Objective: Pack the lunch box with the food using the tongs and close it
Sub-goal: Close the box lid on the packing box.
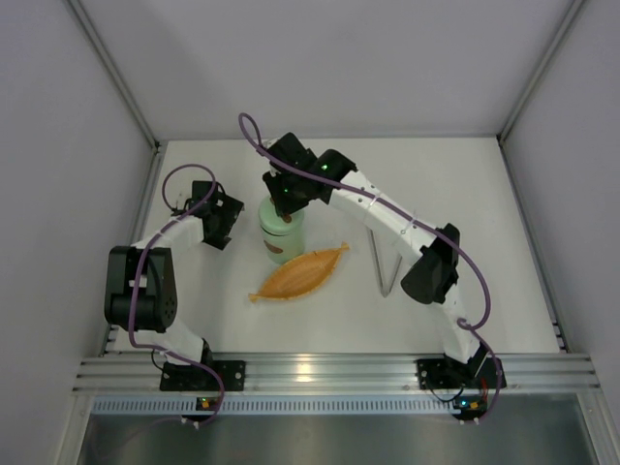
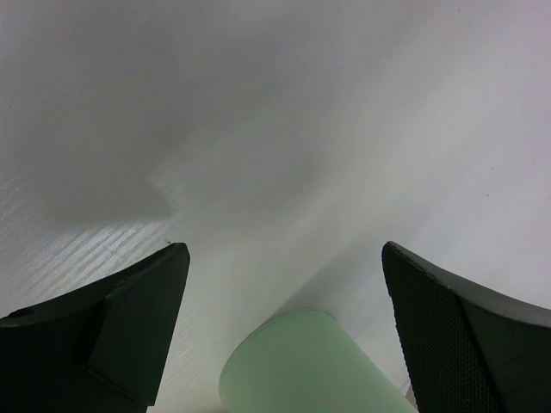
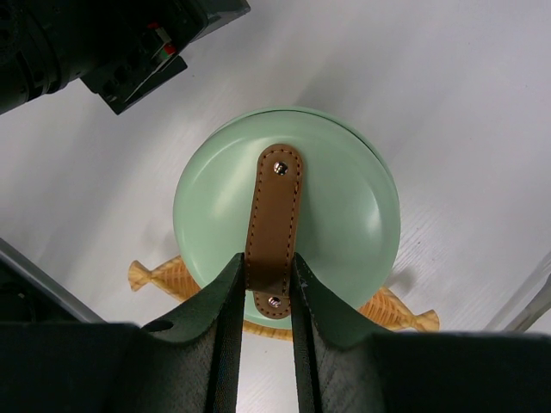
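Observation:
The mint-green lunch box (image 1: 282,242) stands upright left of the table's middle, its round lid (image 3: 344,206) on top of it. My right gripper (image 3: 268,267) is shut on the lid's brown handle (image 3: 275,206), coming down from above (image 1: 286,205). My left gripper (image 1: 229,221) is just left of the box and open; in its wrist view the box's green wall (image 2: 301,366) shows low between the wide-apart fingers (image 2: 138,318), touching neither. The silver tongs (image 1: 387,260) lie flat on the table to the right. The food is hidden.
An orange leaf-shaped tray (image 1: 300,274) lies right in front of the lunch box, its ends showing under the lid (image 3: 164,275). White walls enclose the table on the left, back and right. The left arm's wrist (image 3: 103,43) is close to the left of the lid.

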